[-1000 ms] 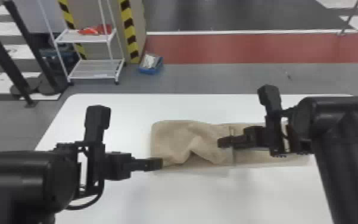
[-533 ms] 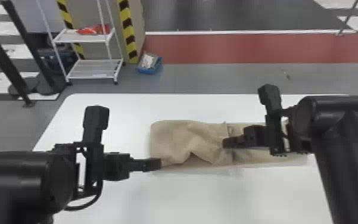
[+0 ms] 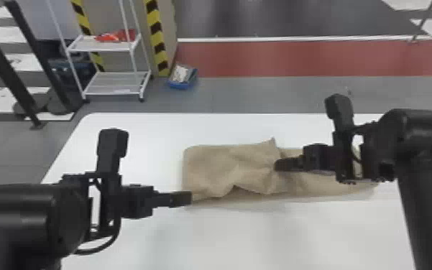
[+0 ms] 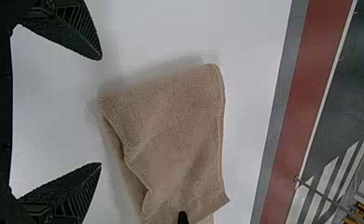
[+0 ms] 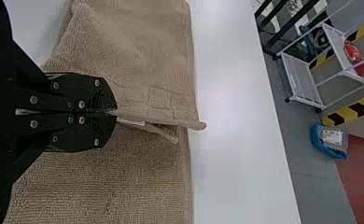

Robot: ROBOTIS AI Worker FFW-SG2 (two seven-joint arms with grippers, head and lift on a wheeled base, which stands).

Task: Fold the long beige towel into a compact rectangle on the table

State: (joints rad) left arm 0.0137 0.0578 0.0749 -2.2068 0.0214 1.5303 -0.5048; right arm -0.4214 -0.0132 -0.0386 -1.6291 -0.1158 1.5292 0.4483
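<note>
While the long beige towel [image 3: 218, 165] lies on the white table [image 3: 146, 133], its left part is folded over on top of itself, and its right part runs on flat under the right arm. The top layer is bumpy. It has a crease near the middle, and one corner on the far side pokes out in a point. On the side close to the robot, the layers do not line up, and a bit of the bottom one peeks out. The right gripper [image 3: 277, 165] is at the end of the top layer, about halfway along the towel. Its two fingers [image 5: 94, 93] are pressed together and pinch the edge of the cloth, just beside a little white tag [image 5: 132, 122]. The left gripper [image 3: 189, 198] is by the near left corner of the towel. Its fingers [image 4: 77, 32] are spread wide apart and have no cloth in their grip. Past the table, on the grey floor, there is a white rack [image 3: 112, 84] with a red thing [image 3: 116, 36] on its upper shelf. Next to it are a post with yellow and black stripes [image 3: 157, 39] and a blue bin [image 3: 182, 84], and a red strip [image 3: 297, 59] goes across the floor to the right
</note>
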